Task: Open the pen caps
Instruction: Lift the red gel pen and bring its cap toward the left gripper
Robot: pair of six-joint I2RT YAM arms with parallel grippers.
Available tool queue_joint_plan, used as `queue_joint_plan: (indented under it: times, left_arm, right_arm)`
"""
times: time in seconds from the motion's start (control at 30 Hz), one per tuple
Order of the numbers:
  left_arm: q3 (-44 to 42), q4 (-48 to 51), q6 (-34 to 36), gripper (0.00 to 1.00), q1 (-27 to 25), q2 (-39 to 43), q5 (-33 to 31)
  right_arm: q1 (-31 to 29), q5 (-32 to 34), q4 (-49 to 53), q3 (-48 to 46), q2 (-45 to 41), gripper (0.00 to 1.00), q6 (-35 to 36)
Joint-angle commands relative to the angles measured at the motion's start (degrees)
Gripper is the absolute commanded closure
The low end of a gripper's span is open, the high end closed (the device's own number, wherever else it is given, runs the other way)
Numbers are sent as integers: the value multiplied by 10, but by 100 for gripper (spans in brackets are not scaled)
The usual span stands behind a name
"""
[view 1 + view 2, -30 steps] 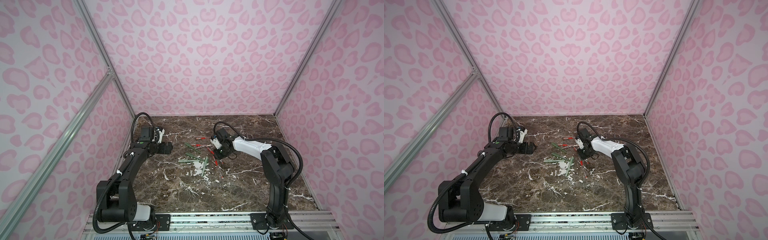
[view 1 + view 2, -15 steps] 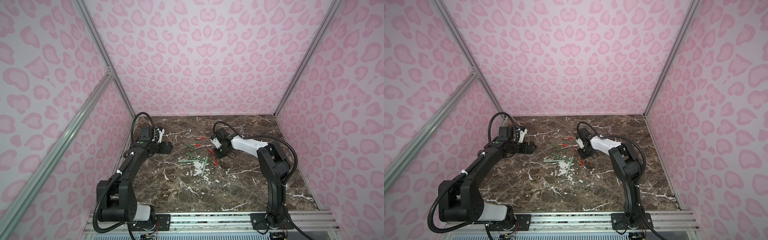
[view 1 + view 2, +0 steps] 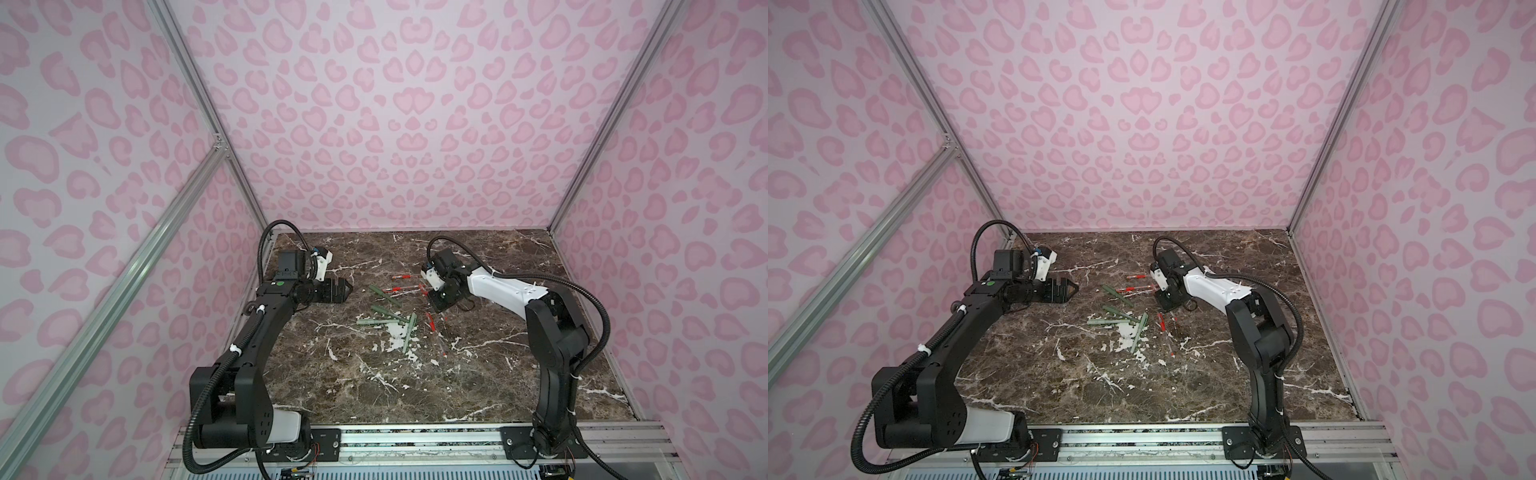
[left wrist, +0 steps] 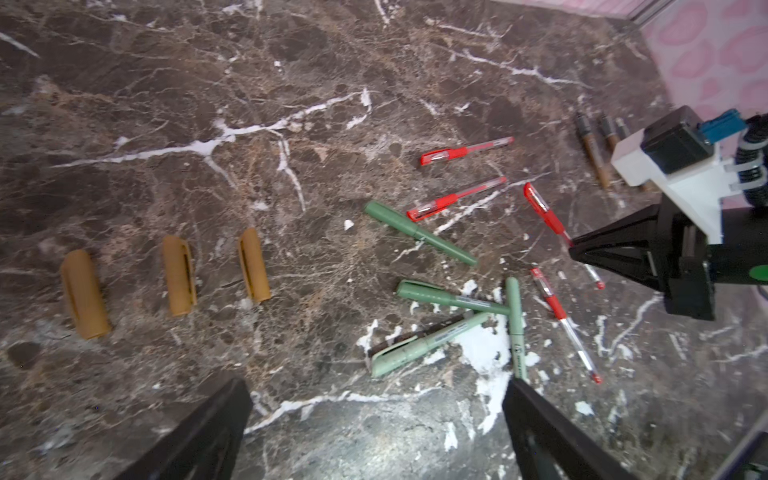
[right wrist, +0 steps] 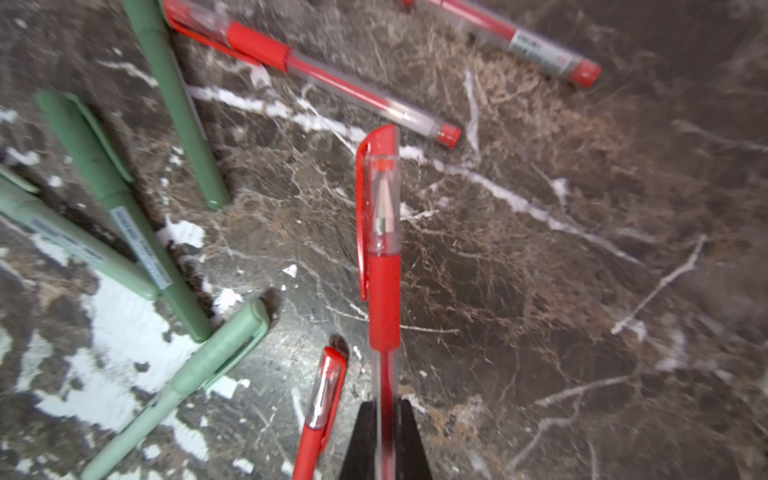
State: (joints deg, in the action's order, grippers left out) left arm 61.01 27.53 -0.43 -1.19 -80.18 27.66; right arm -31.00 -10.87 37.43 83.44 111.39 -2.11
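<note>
My right tool (image 5: pixel 384 406) is pinched on the clear barrel of a red pen (image 5: pixel 384 365), well back from its red cap (image 5: pixel 379 187). I cannot tell whether the pen is lifted or resting on the worktop (image 4: pixel 291 62). The left tool (image 4: pixel 376 388) hangs with its jaws spread wide and holds nothing, to the left of the pen pile, short of it. The held pen's long axis runs straight out from the right tool, cap end leading. In a top view that end (image 3: pixel 423 288) points toward the left arm's side of the worktop, which suits a handover pull. I judge the pen light and stiff, its smooth barrel slippery enough to twist or slide if I tug hard. The red grip sleeve (image 5: pixel 384 299) looks rubbery and would give a surer hold. The cap looks like thin plastic, probably a push fit, so I'd take it across its sides near the closed end, keep off the clip (image 5: pixel 362 232) and pull along the axis without bending. Three tan caps (image 4: pixel 179 280) lie off their pens, apart in a row. The green pens (image 4: pixel 419 232) and the other red pens (image 4: pixel 455 203) lie capped near the middle.
</note>
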Motion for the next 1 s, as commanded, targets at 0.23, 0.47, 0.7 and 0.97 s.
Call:
queue_joint_plan:
  times: [0.23,0.47,0.7,0.97]
  left_arm:
    - [-14,-72,-141,1,7,-1,206]
    - [-22,-138,-216,11,7,-16,242]
    - [-2,-146,-233,28,4,-49,241]
    - [13,-143,-233,43,-4,-69,246]
  right_arm:
    - [-67,-67,-172,-36,-67,100,-161]
    - [-123,-60,-321,-57,-73,100,-265]
    - [-167,-56,-344,-38,-49,100,-273]
    - [-197,-63,-341,-22,-25,100,-271]
